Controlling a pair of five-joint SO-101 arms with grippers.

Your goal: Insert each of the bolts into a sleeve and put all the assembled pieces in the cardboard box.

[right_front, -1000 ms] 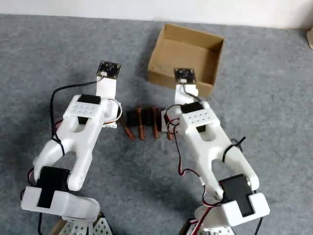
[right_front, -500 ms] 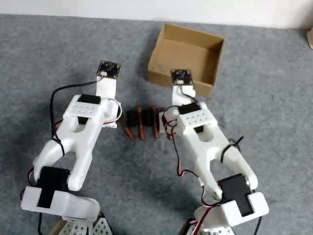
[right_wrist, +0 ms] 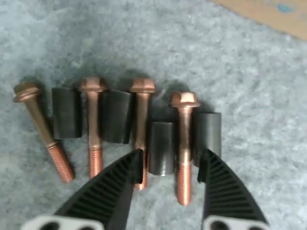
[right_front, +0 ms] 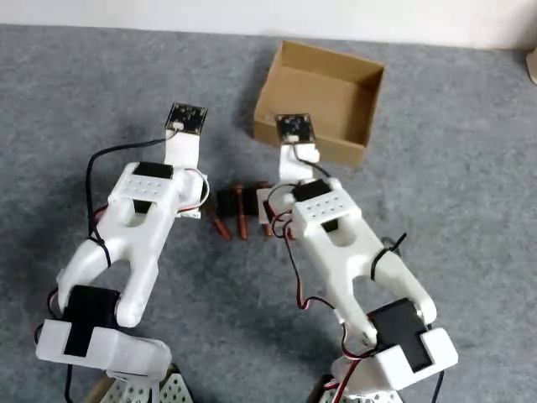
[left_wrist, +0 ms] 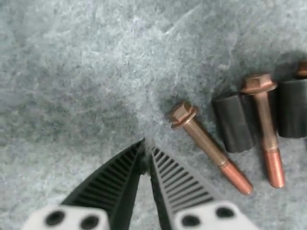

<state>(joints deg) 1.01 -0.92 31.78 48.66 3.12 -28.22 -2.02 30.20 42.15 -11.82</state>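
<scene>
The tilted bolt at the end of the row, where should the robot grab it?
Probably the shank just below the head, coming straight down from above. The tilted bolt lies flat on the carpet, and its head end stands clear of the nearest sleeve, while farther down the shank runs close to that sleeve's corner.

Grey, felt-like tabletop [right_front: 453, 201]. Lying directly on it are an open cardboard box [right_front: 323, 96] toward the far edge and, nearer, a row of four copper-coloured hex-head bolts [right_wrist: 93, 129] alternating with four black cylindrical sleeves [right_wrist: 116, 116]. The bolts lie flat and roughly parallel, heads toward the box. Each sleeve lies beside a shank, not on it.
</scene>
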